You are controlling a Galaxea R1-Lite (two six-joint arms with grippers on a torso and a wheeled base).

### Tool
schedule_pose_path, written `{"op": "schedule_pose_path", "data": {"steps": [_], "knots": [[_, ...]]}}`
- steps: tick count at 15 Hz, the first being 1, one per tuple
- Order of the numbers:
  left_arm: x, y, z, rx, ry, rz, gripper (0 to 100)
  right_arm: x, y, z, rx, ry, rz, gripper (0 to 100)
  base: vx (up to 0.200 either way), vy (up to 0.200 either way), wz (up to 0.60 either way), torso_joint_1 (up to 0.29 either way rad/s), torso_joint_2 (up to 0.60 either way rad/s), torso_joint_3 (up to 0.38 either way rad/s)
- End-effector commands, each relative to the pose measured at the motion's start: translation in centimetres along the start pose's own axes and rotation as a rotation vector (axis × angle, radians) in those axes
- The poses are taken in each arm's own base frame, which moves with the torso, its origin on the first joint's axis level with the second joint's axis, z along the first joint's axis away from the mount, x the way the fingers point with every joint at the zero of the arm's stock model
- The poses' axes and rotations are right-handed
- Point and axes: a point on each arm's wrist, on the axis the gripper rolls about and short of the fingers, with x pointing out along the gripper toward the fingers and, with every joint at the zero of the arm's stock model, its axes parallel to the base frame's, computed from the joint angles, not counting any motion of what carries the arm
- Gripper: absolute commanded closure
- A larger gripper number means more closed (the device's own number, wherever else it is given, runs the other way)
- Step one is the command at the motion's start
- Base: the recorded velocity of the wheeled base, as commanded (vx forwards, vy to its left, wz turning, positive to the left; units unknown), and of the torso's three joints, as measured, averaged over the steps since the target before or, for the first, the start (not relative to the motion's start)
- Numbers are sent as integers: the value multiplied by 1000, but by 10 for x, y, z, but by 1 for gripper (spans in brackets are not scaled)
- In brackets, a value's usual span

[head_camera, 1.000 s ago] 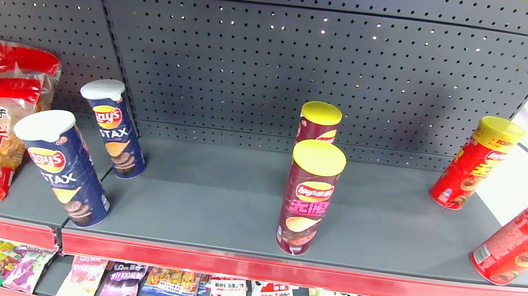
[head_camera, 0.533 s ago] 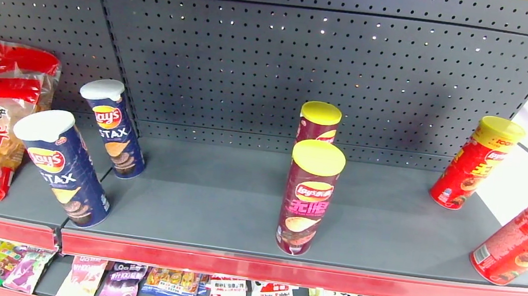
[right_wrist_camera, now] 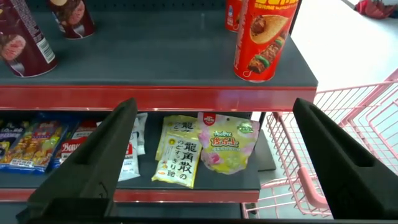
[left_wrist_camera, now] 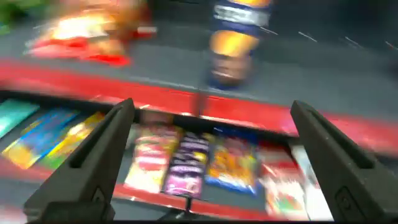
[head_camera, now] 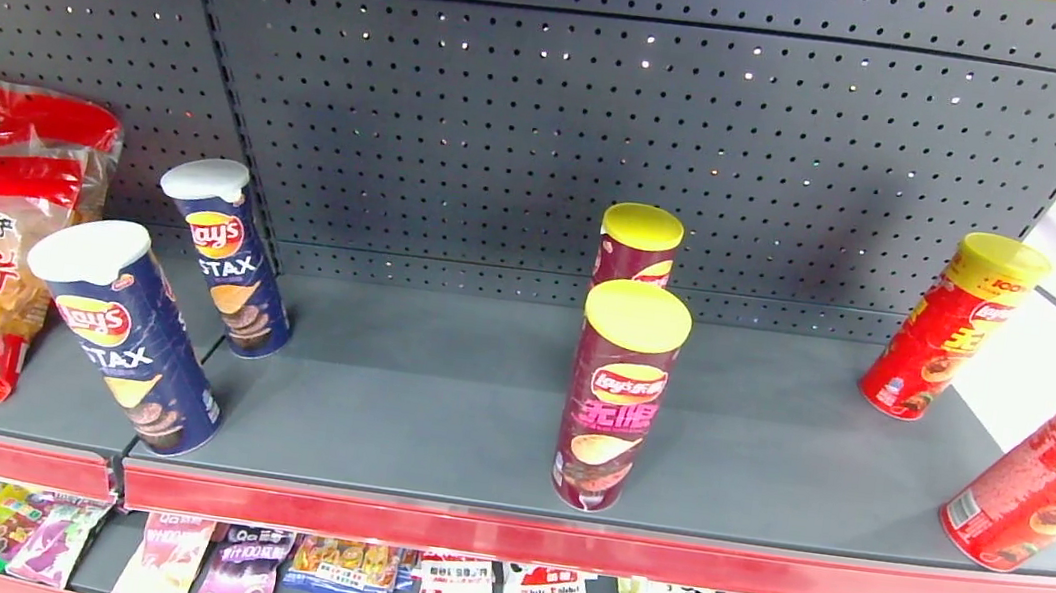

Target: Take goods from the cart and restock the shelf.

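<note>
Head view: the shelf [head_camera: 431,426] carries a front maroon can [head_camera: 618,398] at its middle, blue cans [head_camera: 125,338] well to that can's left and red cans [head_camera: 952,329] well to its right, with wide bare gaps either side.

Left wrist view: the left end effector [left_wrist_camera: 212,104] is spread wide and holds nothing; it faces the shelf's red lip, left of the maroon can.

Right wrist view: the right end effector [right_wrist_camera: 214,102] is likewise wide open and empty; the pink cart [right_wrist_camera: 373,106] stands beyond the shelf end, right of the maroon can.

Judged step: between placements, fetching; next, an empty arm must go to the cart and close on a can.
</note>
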Motion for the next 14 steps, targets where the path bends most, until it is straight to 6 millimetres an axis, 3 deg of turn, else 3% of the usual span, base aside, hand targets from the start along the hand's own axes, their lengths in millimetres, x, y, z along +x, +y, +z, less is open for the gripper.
{"op": "schedule_pose_path", "data": {"steps": [1,3,14], "knots": [[0,-2,-1,46,4,-102,0,0,0,0,-1,-2,0,0,0,0,0,0,0,0],[-1,-6,-5,150,32,-278,0,0,0,0,-1,-2,0,0,0,0,0,0,0,0],[0,-5,-5,119,33,-235,0,0,0,0,7,-1,-9,0,0,0,0,0,0,0]]}}
